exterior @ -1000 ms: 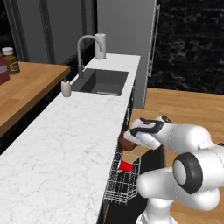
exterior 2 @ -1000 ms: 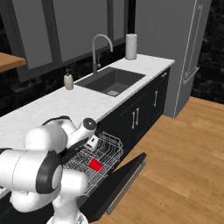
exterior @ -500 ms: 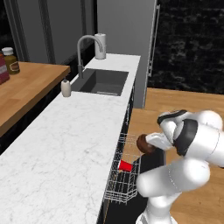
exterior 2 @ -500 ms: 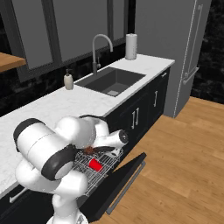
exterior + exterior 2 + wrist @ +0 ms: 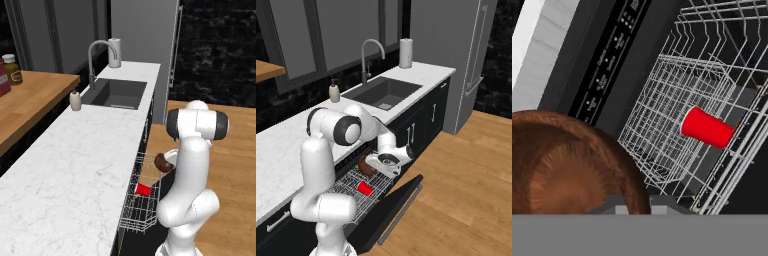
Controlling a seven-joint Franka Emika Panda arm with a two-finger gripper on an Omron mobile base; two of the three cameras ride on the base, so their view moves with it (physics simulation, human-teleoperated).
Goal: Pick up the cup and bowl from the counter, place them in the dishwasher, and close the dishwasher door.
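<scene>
Bowl (image 5: 161, 161) is in the gripper (image 5: 372, 162), jaws clamped down tight on it, held in the air above the pulled-out wire rack (image 5: 363, 192) of the dishwasher (image 5: 619, 57). From the left base view the bowl sits just off the counter's front edge, over the rack's far end. From the right base view the bowl (image 5: 365, 165) is tucked just behind the hand, between it and the dishwasher opening. Hand view: bowl (image 5: 567, 165) fills the lower left, brown rim close to the lens; gripper shows as a grey band across the bottom, in front of it.

Cup (image 5: 364, 188) lies on its side in the rack, roughly mid-rack, well below the bowl and apart from it. Same cup in the left base view (image 5: 144, 189) and hand view (image 5: 707, 127), red, resting on the wires.

Dishwasher door (image 5: 391, 207) is dropped open, black panel sloping down toward the wooden floor (image 5: 466, 175), rack extended over it. Control strip of the dishwasher shows in the hand view just under the counter edge.

Counter (image 5: 75, 165) is white marble, running back to a dark sink (image 5: 117, 93) with a curved faucet (image 5: 95, 55). Soap bottle (image 5: 75, 101) stands beside the sink's near left corner. Paper towel roll (image 5: 115, 52) stands at the far end behind the faucet. Wooden shelf (image 5: 30, 102) to the left carries a jar (image 5: 12, 69). Tall grey fridge (image 5: 456, 55) beyond the counter end.
</scene>
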